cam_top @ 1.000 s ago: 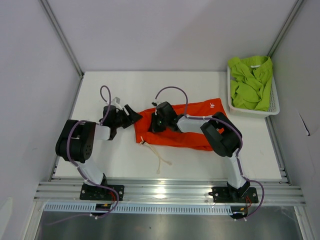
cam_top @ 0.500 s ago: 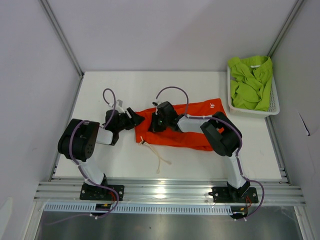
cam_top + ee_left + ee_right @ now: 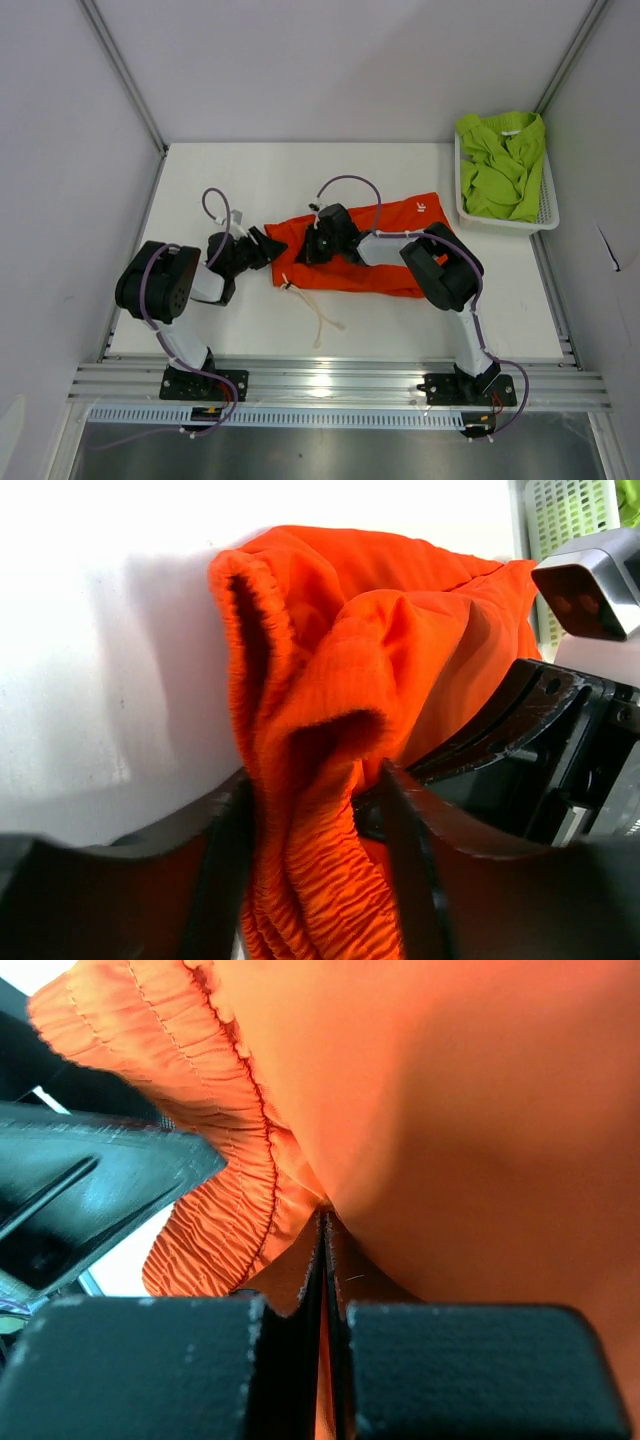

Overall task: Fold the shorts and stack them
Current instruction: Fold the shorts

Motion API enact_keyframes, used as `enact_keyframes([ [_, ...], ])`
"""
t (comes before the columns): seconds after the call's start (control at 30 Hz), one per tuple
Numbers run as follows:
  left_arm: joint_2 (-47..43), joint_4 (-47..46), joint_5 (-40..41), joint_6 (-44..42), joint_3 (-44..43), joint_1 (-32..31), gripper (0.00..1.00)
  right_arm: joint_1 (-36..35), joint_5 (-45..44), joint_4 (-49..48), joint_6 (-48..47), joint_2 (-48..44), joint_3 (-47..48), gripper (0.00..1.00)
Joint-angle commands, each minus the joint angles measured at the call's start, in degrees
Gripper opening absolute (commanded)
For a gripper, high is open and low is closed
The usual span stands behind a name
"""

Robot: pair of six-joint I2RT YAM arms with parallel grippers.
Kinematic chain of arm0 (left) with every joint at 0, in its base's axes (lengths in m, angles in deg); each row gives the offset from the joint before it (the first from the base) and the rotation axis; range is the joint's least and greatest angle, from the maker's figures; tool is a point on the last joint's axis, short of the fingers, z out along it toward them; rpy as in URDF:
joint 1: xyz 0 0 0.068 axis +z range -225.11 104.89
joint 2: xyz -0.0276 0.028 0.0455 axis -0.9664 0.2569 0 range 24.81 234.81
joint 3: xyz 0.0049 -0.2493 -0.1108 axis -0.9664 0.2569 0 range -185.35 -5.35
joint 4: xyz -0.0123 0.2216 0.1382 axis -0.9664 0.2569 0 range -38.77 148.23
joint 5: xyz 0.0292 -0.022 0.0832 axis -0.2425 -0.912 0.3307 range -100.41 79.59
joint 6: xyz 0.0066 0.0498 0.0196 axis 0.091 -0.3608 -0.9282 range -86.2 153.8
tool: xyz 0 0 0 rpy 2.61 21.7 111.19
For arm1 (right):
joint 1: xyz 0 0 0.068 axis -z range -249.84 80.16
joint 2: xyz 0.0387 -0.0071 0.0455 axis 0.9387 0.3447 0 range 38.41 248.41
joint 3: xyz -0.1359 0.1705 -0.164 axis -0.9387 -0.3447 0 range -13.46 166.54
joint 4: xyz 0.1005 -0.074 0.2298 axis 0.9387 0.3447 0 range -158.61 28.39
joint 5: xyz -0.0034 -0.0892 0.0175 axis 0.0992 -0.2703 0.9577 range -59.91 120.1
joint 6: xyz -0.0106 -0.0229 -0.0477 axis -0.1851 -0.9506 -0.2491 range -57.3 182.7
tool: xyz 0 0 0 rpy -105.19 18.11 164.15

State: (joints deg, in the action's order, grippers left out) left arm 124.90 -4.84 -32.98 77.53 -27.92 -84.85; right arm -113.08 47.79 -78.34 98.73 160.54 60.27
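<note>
The orange-red shorts [image 3: 385, 255] lie spread across the middle of the table, waistband end to the left. My left gripper [image 3: 272, 243] is at that left end. In the left wrist view the bunched waistband [image 3: 320, 810] fills the gap between its part-closed fingers [image 3: 405, 840]; the gripper [image 3: 315, 780] still stands open. My right gripper [image 3: 308, 248] is shut on a fold of the orange fabric [image 3: 450, 1110] just right of the waistband; its pads meet with cloth pinched between them [image 3: 322, 1222]. The lime green shorts [image 3: 500, 165] lie crumpled in the basket.
The white mesh basket [image 3: 552, 208] stands at the table's back right corner, against the right wall. The white drawstring [image 3: 322, 322] trails from the waistband toward the near edge. The right gripper's black body [image 3: 560, 740] sits close beside my left fingers.
My left gripper has shifted slightly toward the near edge at the waistband end and its fingers have narrowed around it. The right gripper has stayed shut on the fabric, barely moving.
</note>
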Motion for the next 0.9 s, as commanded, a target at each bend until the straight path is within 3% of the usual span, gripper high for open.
enact_keyframes([
  [0.0, 1.76, -3.87, -3.45, 1.71, -0.72, -0.90, 0.51, 0.09, -2.05, 0.95, -0.09, 2.85, -2.01, 0.00],
  [0.13, 2.12, 0.52, -3.01, 2.59, -3.87, -0.99, 0.33, -0.09, -1.96, 0.25, 0.27, 2.33, -2.63, 0.00],
  [0.2, 1.51, 7.01, -2.31, 2.07, -5.37, -0.99, 0.21, -0.09, -1.96, 0.07, 0.27, 1.72, -2.81, 0.00],
  [0.33, -2.43, 19.30, -1.08, -0.91, -10.46, -0.98, 0.07, 0.09, -1.61, 0.59, -0.26, -0.57, -3.33, 0.00],
  [0.4, -3.85, 30.02, -0.38, -2.76, -15.55, -0.90, 0.00, 0.53, -1.08, 3.13, -1.14, -2.23, -2.64, 0.05],
  [0.5, -5.87, 42.05, 0.68, -6.54, -22.16, -0.81, 0.00, 2.63, 5.14, 8.14, -2.71, -3.29, 0.35, 0.09],
  [0.63, -6.40, 50.60, 1.12, -10.93, -28.40, -0.81, 0.00, 5.45, 15.51, 15.52, -5.44, -6.18, 3.34, 0.08],
  [0.77, -4.91, 55.27, 1.74, -13.75, -33.41, -0.81, 0.00, 7.91, 21.58, 21.50, -7.20, -9.36, 3.87, 0.00],
  [0.87, -3.07, 59.22, 1.65, -15.24, -36.93, -0.72, 0.00, 9.40, 27.03, 24.93, -7.55, -9.63, 4.40, 0.00],
])
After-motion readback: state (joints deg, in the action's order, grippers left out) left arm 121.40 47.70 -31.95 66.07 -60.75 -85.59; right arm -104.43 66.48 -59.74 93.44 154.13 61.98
